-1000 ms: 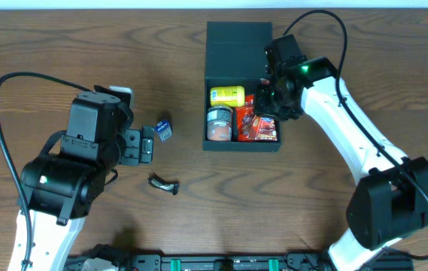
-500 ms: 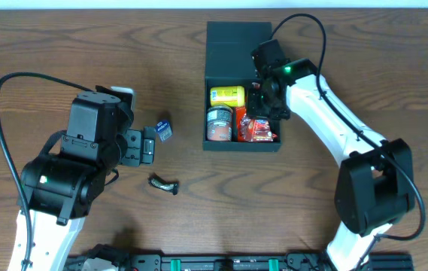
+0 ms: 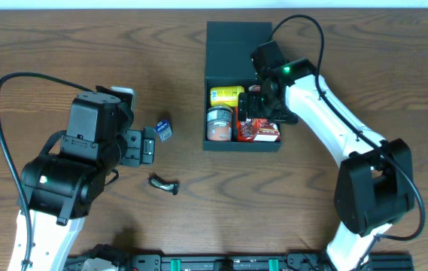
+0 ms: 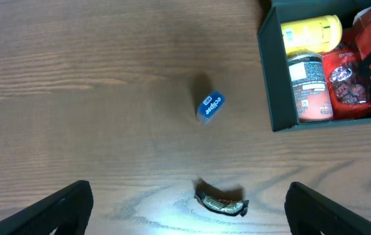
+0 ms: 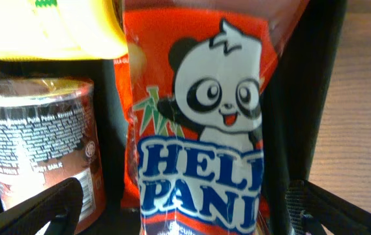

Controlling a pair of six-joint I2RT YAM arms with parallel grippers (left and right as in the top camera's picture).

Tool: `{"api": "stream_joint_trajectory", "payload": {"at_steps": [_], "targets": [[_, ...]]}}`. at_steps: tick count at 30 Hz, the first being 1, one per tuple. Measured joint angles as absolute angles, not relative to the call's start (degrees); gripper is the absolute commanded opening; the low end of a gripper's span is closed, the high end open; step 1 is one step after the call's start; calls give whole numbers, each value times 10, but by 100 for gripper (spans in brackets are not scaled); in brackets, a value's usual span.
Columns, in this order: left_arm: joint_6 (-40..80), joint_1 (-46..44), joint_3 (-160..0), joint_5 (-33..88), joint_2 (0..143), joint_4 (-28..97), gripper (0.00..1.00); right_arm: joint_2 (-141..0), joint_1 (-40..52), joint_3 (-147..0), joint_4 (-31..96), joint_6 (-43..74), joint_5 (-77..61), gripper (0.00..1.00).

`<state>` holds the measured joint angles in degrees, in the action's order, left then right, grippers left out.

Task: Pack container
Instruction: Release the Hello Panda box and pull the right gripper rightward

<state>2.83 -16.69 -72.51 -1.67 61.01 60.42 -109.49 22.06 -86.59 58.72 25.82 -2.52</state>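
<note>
The container [image 3: 238,36], a dark teal-black square box, sits at the back middle of the table with its lid flapped away. It holds a yellow packet [image 3: 227,95], a brown can [image 3: 219,123] and red snack bags. My right gripper [image 3: 262,106] hangs open over the box's right half. In the right wrist view its fingers stand either side of a red Hello Panda packet [image 5: 201,130], clear of it. My left gripper [image 3: 140,146] is open above bare wood, with a dark wrapped snack [image 4: 221,204] lying between its fingers on the table.
A small blue gum pack [image 3: 164,129] stands on the wood left of the box, and the dark wrapper [image 3: 164,184] lies nearer the front edge. The right arm's cable arcs over the back right of the table.
My right gripper moved left over the box with the red packet, then opened and let it go inside. The left arm has not moved.
</note>
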Motion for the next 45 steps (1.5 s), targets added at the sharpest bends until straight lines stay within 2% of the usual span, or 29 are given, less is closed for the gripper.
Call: {"api": "stream_joint_trajectory", "payload": {"at_steps": [9,14,18,23,27,32,37,45], "targets": [[28,-167,-725,-17,610,610,95,-1054,220,-950,654,227,-32,99],[28,-167,-725,-17,610,611,95,-976,210,-965,671,112,-208,99],[28,-167,-725,-17,610,611,95,-967,159,-960,687,4,-387,99],[28,-167,-725,-17,610,611,95,-967,77,-848,662,-140,-600,99],[28,-167,-725,-17,610,608,95,-976,58,-737,599,-185,-686,99],[28,-167,-725,-16,610,602,95,-978,64,-675,481,-170,-743,99],[28,-167,-725,-5,610,599,95,-978,65,-615,308,-70,-753,99],[28,-167,-725,-3,610,599,95,-978,65,-564,266,27,-704,99]]}}
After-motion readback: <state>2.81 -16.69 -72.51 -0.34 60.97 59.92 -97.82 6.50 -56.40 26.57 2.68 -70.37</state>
